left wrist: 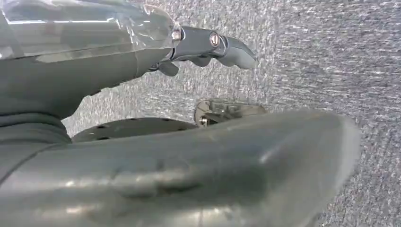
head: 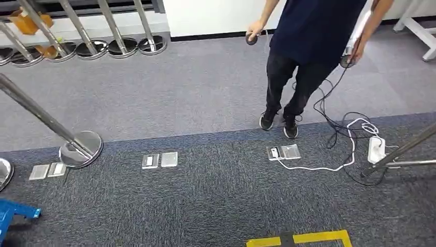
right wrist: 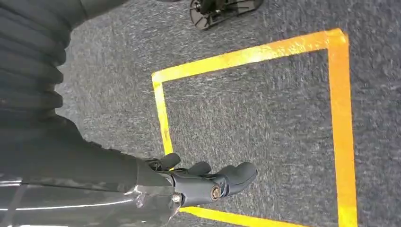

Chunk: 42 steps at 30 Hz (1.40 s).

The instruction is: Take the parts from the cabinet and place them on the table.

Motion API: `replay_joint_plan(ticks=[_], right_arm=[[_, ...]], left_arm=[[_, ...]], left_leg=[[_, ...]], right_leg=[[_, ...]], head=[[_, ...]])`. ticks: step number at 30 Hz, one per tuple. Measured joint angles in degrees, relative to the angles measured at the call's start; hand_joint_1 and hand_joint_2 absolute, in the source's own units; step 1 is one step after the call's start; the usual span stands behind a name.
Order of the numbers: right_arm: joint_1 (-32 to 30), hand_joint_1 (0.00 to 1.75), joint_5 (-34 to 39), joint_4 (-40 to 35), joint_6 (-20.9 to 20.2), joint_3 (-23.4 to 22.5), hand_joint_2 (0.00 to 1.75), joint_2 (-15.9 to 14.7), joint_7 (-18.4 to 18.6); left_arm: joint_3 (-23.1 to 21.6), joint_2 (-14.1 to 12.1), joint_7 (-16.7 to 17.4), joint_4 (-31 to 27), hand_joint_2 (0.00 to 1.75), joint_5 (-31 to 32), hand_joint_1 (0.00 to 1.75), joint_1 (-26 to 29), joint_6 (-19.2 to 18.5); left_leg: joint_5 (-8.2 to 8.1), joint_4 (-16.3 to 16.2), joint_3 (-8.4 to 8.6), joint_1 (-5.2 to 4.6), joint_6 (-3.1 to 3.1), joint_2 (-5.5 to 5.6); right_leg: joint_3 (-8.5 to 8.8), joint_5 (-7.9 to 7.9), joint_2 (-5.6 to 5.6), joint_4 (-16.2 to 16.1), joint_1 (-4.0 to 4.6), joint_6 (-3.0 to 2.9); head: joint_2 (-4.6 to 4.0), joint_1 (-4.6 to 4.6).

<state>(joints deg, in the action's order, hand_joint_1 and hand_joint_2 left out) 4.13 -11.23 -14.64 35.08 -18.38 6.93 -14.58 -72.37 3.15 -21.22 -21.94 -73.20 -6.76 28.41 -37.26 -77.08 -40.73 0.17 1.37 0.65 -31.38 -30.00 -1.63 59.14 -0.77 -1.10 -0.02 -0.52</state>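
My left hand [left wrist: 205, 45] hangs over grey carpet, its dark fingers stretched out and its thick grey thumb [left wrist: 246, 161] lying apart from them, with nothing held. My right hand [right wrist: 208, 182] hangs the same way above a square of yellow floor tape [right wrist: 340, 118], fingers extended and holding nothing. The head view looks down on carpeted floor.
A person [head: 313, 36] stands ahead with a small dark object in each hand. Cables and a white power strip [head: 377, 149] lie at the right beside a slanted metal pole [head: 406, 146]. A stanchion base [head: 81, 148] stands left, floor sockets [head: 160, 160] in the middle, yellow tape [head: 301, 239] near me.
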Motion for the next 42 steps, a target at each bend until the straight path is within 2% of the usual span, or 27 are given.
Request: replay_joint_plan(ticks=[2, 3, 4, 5, 9, 10, 11, 12, 14, 15, 17, 19, 20, 24, 25, 26, 27, 29, 30, 31, 32, 34, 35, 36, 39, 40, 42], right_arm=[[0.10, 0.00, -0.09, 0.20, -0.15, 0.07, 1.75, 0.04, -0.33], [0.19, 0.00, -0.11, 0.26, -0.20, 0.07, 1.75, 0.15, -0.44], [0.24, 0.00, -0.15, 0.33, -0.22, 0.07, 1.75, 0.22, -0.52], [0.28, 0.00, -0.13, 0.46, -0.24, 0.09, 1.75, 0.33, -0.66], [0.42, 0.00, -0.11, 0.70, -0.44, 0.13, 1.75, 0.63, -0.83], [0.50, 0.00, -0.04, 0.72, -0.39, 0.15, 1.75, 0.63, -0.85], [0.56, 0.00, -0.04, 0.76, -0.31, 0.15, 1.75, 0.66, -0.92], [0.54, 0.00, -0.02, 0.83, -0.31, 0.15, 1.75, 0.70, -0.92], [0.42, 0.00, 0.04, 1.00, -0.31, 0.15, 1.75, 0.72, -0.92], [0.29, 0.00, 0.07, 1.11, -0.31, 0.15, 1.75, 0.74, -0.92], [0.17, 0.00, 0.13, 1.20, -0.28, 0.15, 1.75, 0.74, -0.92], [0.25, 0.00, 0.13, 1.20, -0.26, 0.15, 1.75, 0.74, -0.94], [0.25, 0.00, 0.13, 1.29, -0.26, 0.15, 1.75, 0.74, -0.96], [0.25, 0.00, 0.04, 1.38, -0.28, 0.20, 1.75, 0.74, -1.05], [0.27, 0.00, 0.00, 1.38, -0.28, 0.24, 1.75, 0.79, -1.05], [0.32, 0.00, -0.02, 1.38, -0.26, 0.26, 1.75, 0.79, -1.05], [0.33, 0.00, 0.00, 1.38, -0.24, 0.31, 1.75, 0.79, -1.05], [0.20, 0.00, 0.22, 1.42, -0.20, 0.31, 1.75, 0.76, -0.90], [0.19, 0.00, 0.28, 1.46, -0.15, 0.31, 1.75, 0.72, -0.85], [0.20, 0.00, 0.35, 1.46, -0.15, 0.31, 1.75, 0.72, -0.81], [0.24, 0.00, 0.48, 1.46, -0.15, 0.31, 1.75, 0.74, -0.74], [0.29, 0.00, 0.61, 1.46, -0.15, 0.33, 1.75, 0.77, -0.70], [0.28, 0.00, 0.61, 1.48, -0.15, 0.33, 1.75, 0.79, -0.70], [0.36, 0.00, 0.63, 1.49, -0.13, 0.33, 1.75, 0.79, -0.70], [0.50, 0.00, 1.01, 1.49, -0.11, 0.39, 1.75, 0.90, -0.57], [0.52, 0.00, 1.03, 1.49, -0.07, 0.52, 1.75, 0.94, -0.57], [0.59, 0.00, 1.05, 1.49, -0.04, 0.59, 1.75, 0.87, -0.57]], left_arm=[[-0.15, -0.11, 0.04, 0.00, 0.00, 0.02, 0.00, 0.08, -0.11], [-0.15, -0.13, 0.04, 0.00, 0.00, 0.04, 0.00, 0.06, -0.13], [-0.17, -0.13, 0.04, -0.02, 0.00, 0.04, 0.00, 0.04, -0.15], [-0.24, -0.13, 0.04, -0.02, 0.00, 0.02, 0.00, -0.10, -0.24], [-0.63, -0.26, 0.02, -0.02, 0.00, 0.02, 0.00, 0.09, -0.31], [-0.68, -0.26, 0.02, -0.02, 0.00, 0.07, 0.00, 0.11, -0.44], [-0.72, -0.28, 0.02, -0.02, 0.00, 0.13, 0.00, 0.01, -0.55], [-0.74, -0.26, 0.02, -0.02, 0.00, 0.15, 0.00, -0.12, -0.61], [-0.87, -0.28, 0.02, -0.02, 0.00, 0.22, 0.00, -0.10, -0.72], [-0.98, -0.28, 0.04, -0.02, 0.00, 0.22, 0.00, -0.07, -0.72], [-1.05, -0.28, 0.04, -0.02, 0.00, 0.24, 0.00, -0.09, -0.79], [-1.09, -0.28, 0.24, -0.02, 0.00, 0.13, 0.00, -0.13, -0.79], [-1.09, -0.28, 0.28, -0.02, 0.00, 0.02, 0.00, -0.15, -0.79], [-1.09, -0.28, 0.37, -0.02, 0.00, -0.17, 0.00, -0.12, -0.50], [-1.09, -0.33, 0.37, -0.02, 0.00, -0.20, 0.00, -0.13, -0.46], [-1.11, -0.33, 0.37, -0.04, 0.00, -0.17, 0.00, -0.16, -0.46], [-1.11, -0.33, 0.37, -0.07, 0.00, -0.15, 0.00, -0.22, -0.46], [-1.11, -0.33, 0.42, -0.09, 0.00, -0.09, 0.00, -0.19, -0.46], [-1.14, -0.33, 0.57, -0.11, 0.00, -0.09, 0.00, -0.12, -0.48], [-1.16, -0.33, 0.70, -0.11, 0.00, -0.07, 0.00, -0.05, -0.48], [-1.16, -0.33, 0.77, -0.11, 0.00, 0.00, 0.00, -0.06, -0.48], [-1.16, -0.33, 0.81, -0.11, 0.00, 0.07, 0.00, -0.17, -0.48], [-1.16, -0.33, 0.81, -0.13, 0.00, 0.09, 0.00, -0.23, -0.50], [-1.16, -0.33, 0.81, -0.13, 0.00, 0.11, 0.00, -0.29, -0.55], [-1.18, -0.35, 0.98, -0.15, 0.00, 0.31, 0.00, -0.20, -0.66], [-1.18, -0.35, 1.01, -0.15, 0.00, 0.48, 0.00, -0.24, -0.76], [-1.16, -0.35, 1.01, -0.15, 0.00, 0.55, 0.00, -0.44, -0.83]], left_leg=[[3.82, 5.40, 2.58, -0.04, -0.36, -0.14], [6.66, 11.08, 5.34, -0.09, -0.67, -0.48], [8.75, 16.53, 8.00, -0.22, -1.05, -1.86], [7.76, 17.88, 8.48, -0.71, -1.28, -3.00], [8.27, 18.78, 8.45, -1.05, -2.16, -1.74], [8.74, 19.60, 9.00, -0.41, -2.60, -1.60], [8.90, 19.92, 9.16, -0.46, -3.08, -1.32], [8.94, 19.93, 9.13, -0.47, -3.25, -1.15], [8.83, 19.80, 9.11, -0.56, -3.44, -0.56], [8.77, 19.65, 9.09, -0.59, -3.49, -0.09], [8.59, 19.37, 9.19, -0.56, -3.37, 0.89], [8.14, 18.82, 9.40, -0.43, -2.89, 1.84], [7.90, 18.57, 9.24, -0.53, -2.61, 2.01], [7.97, 18.13, 8.71, -0.38, -1.59, 3.21], [7.40, 17.60, 8.65, -0.33, -1.30, 2.93], [6.28, 16.08, 8.17, -0.41, -0.93, 1.44], [4.16, 12.63, 6.57, -0.26, -0.56, 0.65], [-0.01, 3.29, 2.18, -0.02, -0.06, 0.13], [-0.60, 0.40, 0.71, 0.07, 0.03, 0.03], [0.16, 0.27, 0.51, 0.15, 0.00, -0.06], [1.99, 2.71, 1.62, 0.16, -0.11, -0.12], [7.49, 13.31, 6.71, 0.12, -0.55, -0.88], [8.00, 17.61, 8.43, 0.01, -0.86, -2.35], [7.80, 18.16, 8.67, -0.58, -1.06, -2.65], [7.88, 18.24, 8.44, -0.92, -1.65, -1.74], [8.29, 19.20, 8.89, -0.47, -2.22, -1.37], [8.67, 19.79, 9.28, -0.29, -2.95, -1.17]], right_leg=[[0.25, -0.16, -0.66, 0.00, 0.04, 0.00], [0.53, -0.31, -0.97, -0.02, 0.04, 0.07], [0.81, -0.48, -1.21, -0.05, 0.04, 0.23], [0.86, -0.64, -1.51, 0.02, 0.36, 0.49], [1.44, -0.67, -2.42, -0.53, 0.24, 1.45], [1.52, -1.42, -1.60, -0.05, -0.01, 1.72], [0.75, -2.99, 0.15, 2.04, 0.03, 1.81], [-1.06, -5.23, 0.99, 5.79, 0.03, 1.85], [-5.35, -8.91, 1.37, 14.67, 0.03, 2.08], [-6.85, -9.18, 1.37, 17.43, 0.02, 2.15], [-5.62, -5.37, 1.41, 13.81, -0.09, 2.21], [-0.96, 0.41, 2.33, 3.09, -0.31, 2.08], [-0.06, -0.52, 3.83, 1.41, -0.40, 1.97], [-0.11, -0.11, 3.06, 0.60, 0.14, 1.05], [-0.01, 0.18, 2.50, 0.14, -0.24, 0.55], [0.02, 0.25, 2.28, 0.05, -0.23, 0.41], [0.00, 0.20, 1.82, 0.02, -0.19, 0.19], [-0.02, 0.09, 0.76, 0.05, -0.05, 0.03], [-0.02, 0.05, 0.33, 0.08, -0.01, -0.01], [0.03, 0.01, -0.08, 0.09, 0.01, -0.02], [0.12, -0.08, -0.41, 0.09, 0.02, -0.02], [0.65, -0.37, -1.05, 0.06, 0.00, 0.18], [0.85, -0.52, -1.29, -0.05, 0.01, 0.41], [0.84, -0.68, -1.47, 0.13, 0.33, 0.69], [1.16, -0.54, -2.13, -0.44, 0.01, 1.35], [1.38, -0.85, -2.22, -0.40, 0.16, 1.83], [-0.18, -3.75, 0.56, 3.56, -0.07, 1.94]], head=[[0.00, 0.00], [0.00, 0.00], [0.00, -0.02], [0.00, 0.00], [0.00, -0.02], [0.00, 0.04], [0.00, 0.15], [0.00, 0.35], [0.00, 0.57], [0.00, 0.61], [0.00, 0.72], [0.00, 0.85], [0.00, 0.92], [0.00, 0.74], [0.00, 0.72], [0.00, 0.37], [0.00, -0.24], [0.00, -0.33], [0.00, -0.28], [0.00, -0.31], [0.00, -0.31], [0.00, -0.31], [0.00, -0.29], [0.00, -0.28], [0.00, -0.24], [0.00, -0.26], [0.00, -0.07]])
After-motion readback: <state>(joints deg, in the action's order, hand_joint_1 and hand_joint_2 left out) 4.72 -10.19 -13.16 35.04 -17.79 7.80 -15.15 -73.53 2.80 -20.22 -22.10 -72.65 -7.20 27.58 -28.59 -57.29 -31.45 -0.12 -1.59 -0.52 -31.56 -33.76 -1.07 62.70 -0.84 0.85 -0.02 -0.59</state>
